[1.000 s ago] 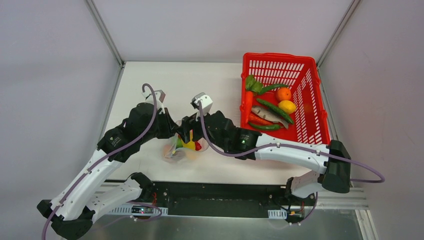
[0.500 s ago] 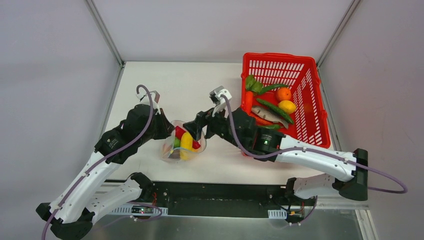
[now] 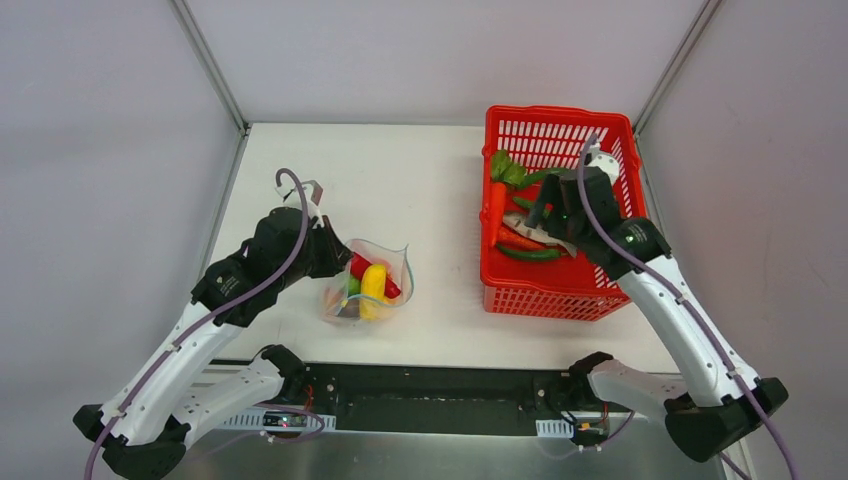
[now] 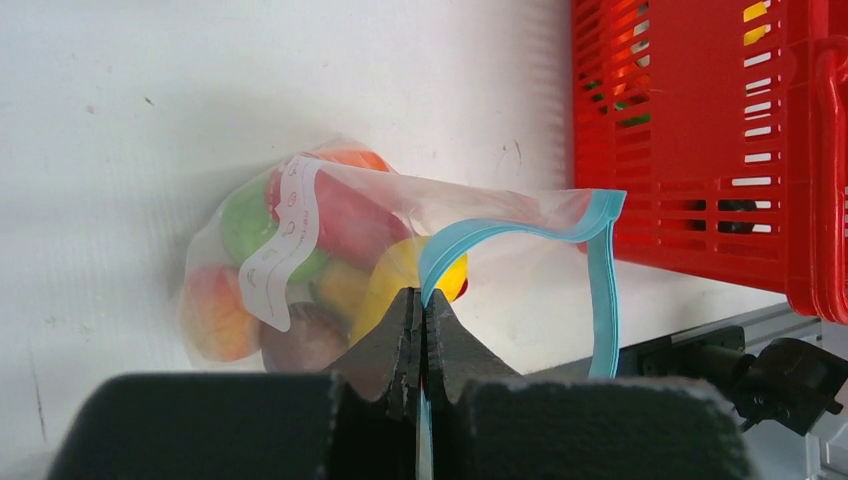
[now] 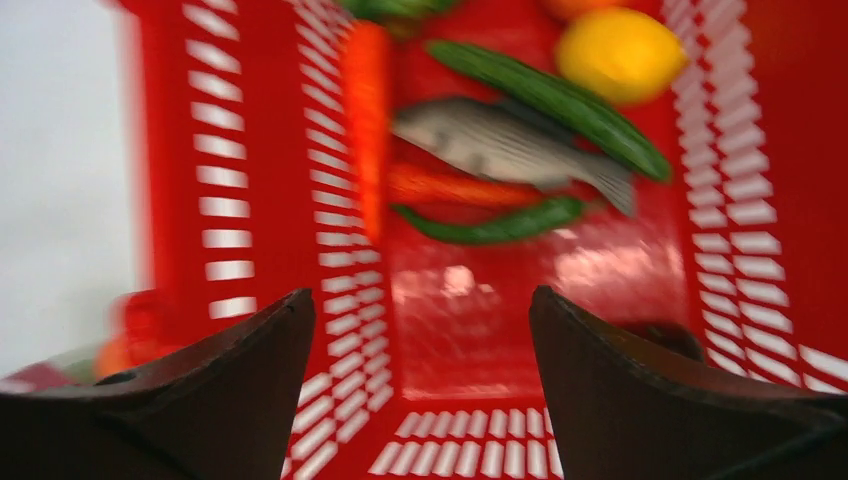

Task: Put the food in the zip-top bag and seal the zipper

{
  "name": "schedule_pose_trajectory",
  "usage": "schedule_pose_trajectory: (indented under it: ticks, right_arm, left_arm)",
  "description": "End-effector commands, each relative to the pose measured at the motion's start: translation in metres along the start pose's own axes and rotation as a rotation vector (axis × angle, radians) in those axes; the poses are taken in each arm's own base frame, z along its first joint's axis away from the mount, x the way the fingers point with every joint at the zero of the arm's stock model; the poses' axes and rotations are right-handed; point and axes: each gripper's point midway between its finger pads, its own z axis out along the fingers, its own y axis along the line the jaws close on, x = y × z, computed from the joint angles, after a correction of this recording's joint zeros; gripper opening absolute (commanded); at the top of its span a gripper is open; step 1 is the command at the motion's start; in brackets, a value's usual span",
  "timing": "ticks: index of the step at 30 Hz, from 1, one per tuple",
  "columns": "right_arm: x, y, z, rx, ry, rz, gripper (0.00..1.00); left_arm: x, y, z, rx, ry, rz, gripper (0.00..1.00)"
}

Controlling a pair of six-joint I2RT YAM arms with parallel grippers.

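The bag lies on the white worktop, to the left of the red basket and apart from it. It is a clear, crinkly pouch with a white label down its side. Its mouth gapes towards the basket: the teal zipper bends into a wide loop, its two strips well apart. The food shows through the plastic as a red piece, a yellow one nearest the mouth, a green ball, a peach-orange ball at the closed end and a dark purple one beside it. The left end effector is clamped tight on the near zipper strip, pinching the bag's rim between its fingers. The right end effector hangs over the basket with its fingers spread wide and nothing between them. Below it in the basket lie a carrot, a grey fish, a long cucumber, a lemon and a green chilli, with another orange-red piece under the fish. The right wrist view is blurred, so finer detail there cannot be told.
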Motion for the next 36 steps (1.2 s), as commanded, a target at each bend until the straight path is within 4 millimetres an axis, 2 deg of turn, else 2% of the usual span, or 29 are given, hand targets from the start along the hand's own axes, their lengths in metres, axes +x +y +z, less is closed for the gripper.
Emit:
schedule_pose_trajectory:
  ticks: [1,6,9,11,15,18,24,29,36]
  right_arm:
    - [0.058,-0.076,-0.011,0.230,0.311,0.023,0.84]
    - [0.098,-0.122,0.002,0.412,0.455,0.104,0.90]
    - [0.111,-0.129,0.015,0.453,0.461,0.147,0.94]
    - [0.110,-0.139,0.025,0.508,0.399,0.181,0.98]
    - [0.099,-0.155,0.029,0.625,0.275,0.275,1.00]
    - [0.104,-0.163,0.029,0.668,0.228,0.339,1.00]
    - [0.129,-0.182,0.032,0.746,0.213,0.447,1.00]
    - [0.129,-0.197,0.031,0.834,0.213,0.373,1.00]
    - [0.145,-0.211,0.028,0.945,0.329,0.251,1.00]
  left_arm:
    - [-0.004,-0.009,0.005,0.043,-0.012,-0.013,0.00]
    - [-0.003,-0.012,0.005,0.056,-0.002,-0.004,0.00]
    - [-0.003,-0.012,0.004,0.061,-0.003,-0.001,0.00]
    - [-0.003,-0.012,0.004,0.066,-0.009,-0.002,0.00]
    - [-0.001,-0.012,0.003,0.076,-0.007,0.004,0.00]
    - [0.000,-0.010,0.005,0.071,-0.007,0.010,0.00]
    - [0.002,-0.015,0.007,0.091,0.006,0.021,0.00]
    - [0.003,-0.014,0.008,0.091,0.007,0.024,0.00]
    - [0.003,-0.018,0.012,0.106,0.018,0.024,0.00]
